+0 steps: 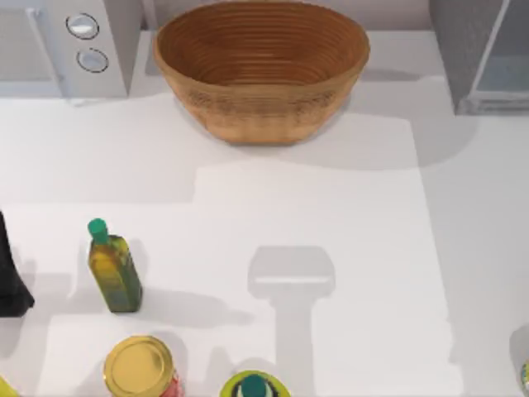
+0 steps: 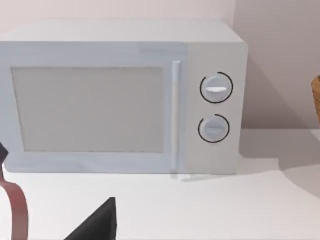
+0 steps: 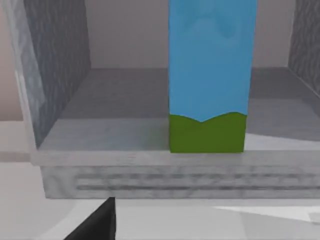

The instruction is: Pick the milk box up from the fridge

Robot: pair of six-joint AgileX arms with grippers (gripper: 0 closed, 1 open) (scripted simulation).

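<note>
From above, the grey speckled box-shaped fridge (image 1: pixel 478 50) stands at the surface's (image 1: pixel 331 207) far right corner, its pale panel swung out. A woven brown basket (image 1: pixel 261 66) sits at the middle of the far edge, a pale grey microwave with two round knobs (image 1: pixel 66 41) at the far left corner, and a green-capped yellow-green oil bottle (image 1: pixel 113 269) near the left edge. A dark part of my left arm (image 1: pixel 10 277) rests at the left edge.

The left wrist view faces the microwave (image 2: pixel 120 100); whether the left fingers are apart or together cannot be told.

The right wrist view looks into the open fridge (image 3: pixel 60 90), where the blue milk box with a green strip at its base (image 3: pixel 207 75) stands upright on the fridge floor, near its front lip. The right fingers' spread cannot be told either.

Judging from this, a low approach could catch the lip, and an off-centre push could tip the tall carton backward.
</note>
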